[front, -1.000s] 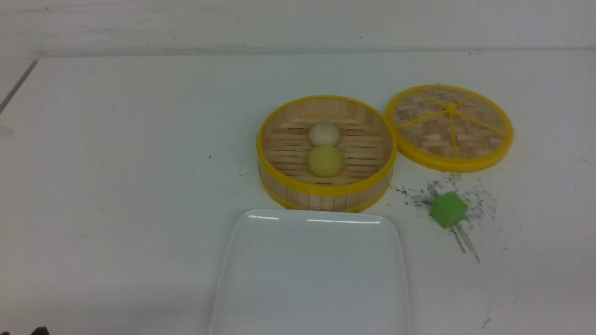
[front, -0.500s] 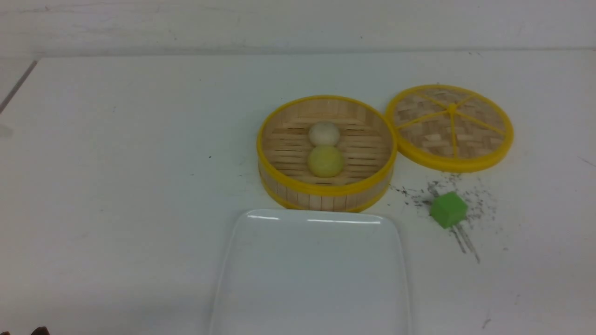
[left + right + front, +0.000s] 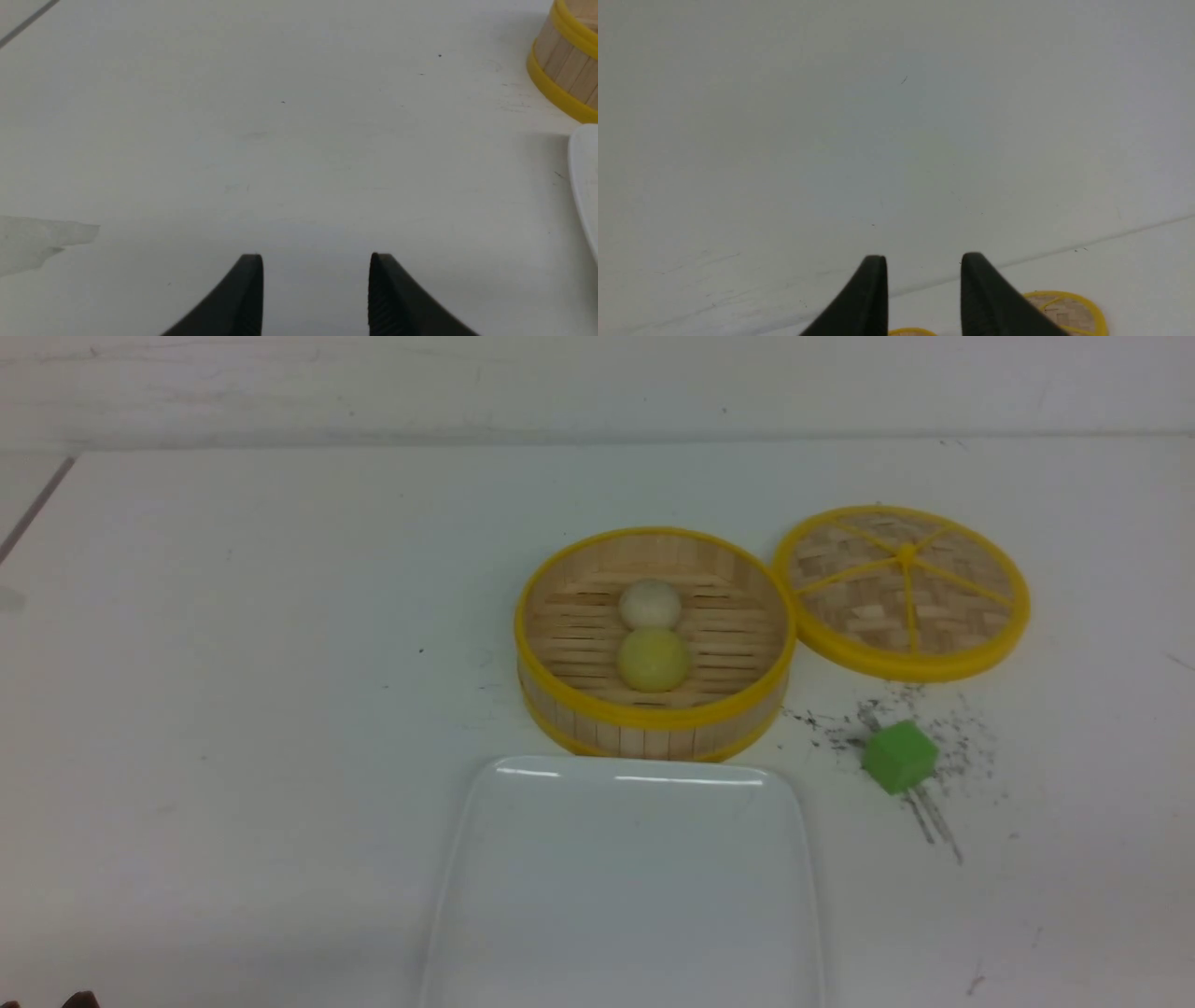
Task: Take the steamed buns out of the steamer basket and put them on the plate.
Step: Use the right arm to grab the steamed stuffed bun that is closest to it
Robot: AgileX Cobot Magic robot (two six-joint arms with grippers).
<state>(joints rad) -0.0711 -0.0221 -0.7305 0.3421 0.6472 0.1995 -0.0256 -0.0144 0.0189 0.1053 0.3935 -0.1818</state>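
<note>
1. Table, white, flat, scuffed. Carried everything below.
2. Plate, large glossy white rectangle with rounded corners. Lay at the table's near edge, about mid-width, bare. Its far rim sat just short of item 3, likely so the carry would be short.
3. Steamer basket, round, deep, bamboo slats with yellow rims. Stood toward the table's middle, open-topped, both buns inside.
4. Lid, flat woven bamboo disc with yellow spokes. Lay beside the basket toward the right edge. Whether the rims touched I could not tell. Off, presumably to free the reach from above.
5. Left gripper, black. Jaws wide apart, nothing between them. It hung over bare table toward the left edge, well apart from the basket.
6. Right gripper, black. Jaws parted more narrowly, also empty. It was raised and pointed at the far wall.
7. Green cube, among dark smudges near the lid. Seemingly no part of the job.
8. Yellow domed bun, on the basket floor, plate side. Probably the easier first pick.
9. Pale off-white bun, touching it behind.
</note>
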